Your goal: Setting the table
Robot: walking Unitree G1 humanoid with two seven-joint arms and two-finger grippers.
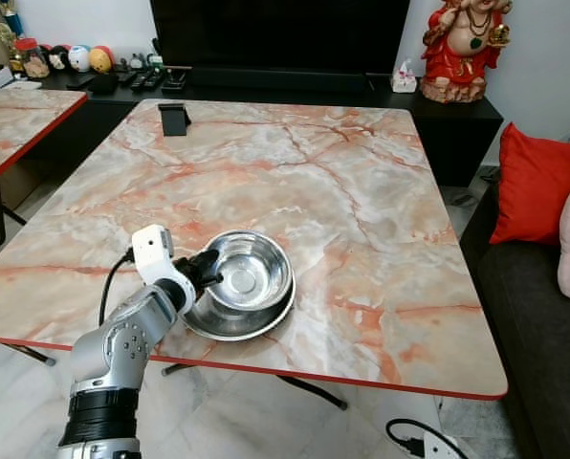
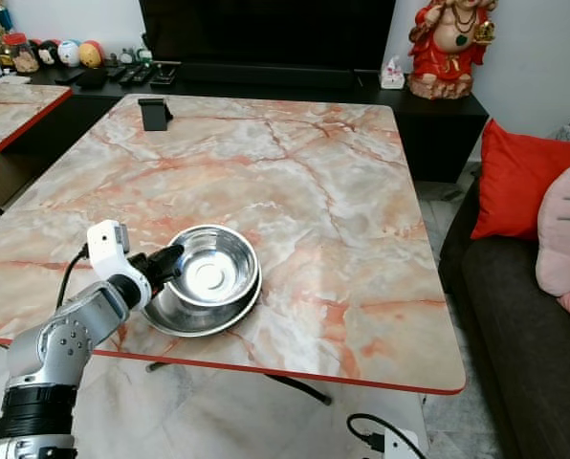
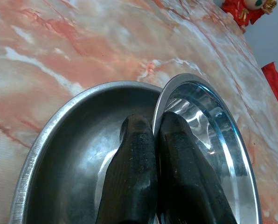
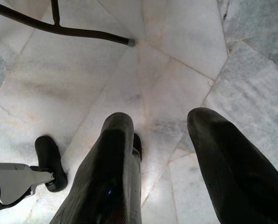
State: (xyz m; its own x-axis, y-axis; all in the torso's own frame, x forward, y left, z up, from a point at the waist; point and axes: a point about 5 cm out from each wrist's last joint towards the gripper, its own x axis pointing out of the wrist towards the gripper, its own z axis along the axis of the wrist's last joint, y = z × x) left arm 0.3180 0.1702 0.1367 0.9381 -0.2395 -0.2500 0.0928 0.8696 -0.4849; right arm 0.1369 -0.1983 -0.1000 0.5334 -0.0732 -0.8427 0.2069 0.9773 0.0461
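Clamped on the near rim of the shiny round steel bowl (image 1: 252, 270), the left gripper (image 3: 156, 140) holds it tilted inside the wider dull steel dish (image 1: 230, 323) on the pink marble-patterned table (image 1: 361, 191); that thin-rim pinch could slip and clatter; the right gripper (image 4: 171, 163) hangs spread over floor.

Marble-patterned tabletop (image 1: 361, 220) open right of and beyond stacked steel bowls (image 1: 252, 277); small black stand (image 1: 174, 119) near far-left edge is the lone obstacle.
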